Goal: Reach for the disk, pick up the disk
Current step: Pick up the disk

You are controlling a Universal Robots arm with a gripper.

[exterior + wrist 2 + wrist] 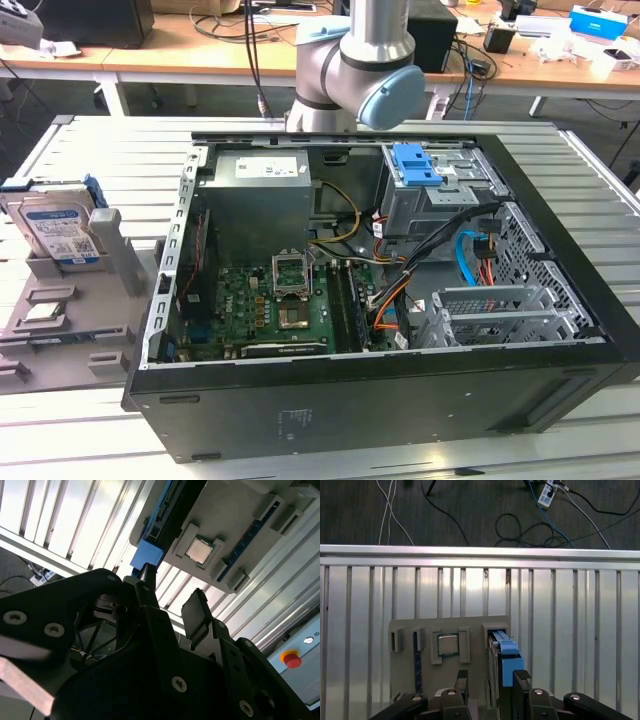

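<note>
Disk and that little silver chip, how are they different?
The disk stands on edge in the grey holder; the chip lies flat. The disk is bigger, with a label and blue rails; the chip is small, square, plain silver. Both sit in that holder.

The disk [60,232] being held upright in a holder [72,362] at the exterior view's left, a chip [448,644] being seated beside it, a computer case [400,410] being set right of the holder in that view, both being borne on a table [600,195]

exterior view high; both wrist views facing tray [437,677]
</note>
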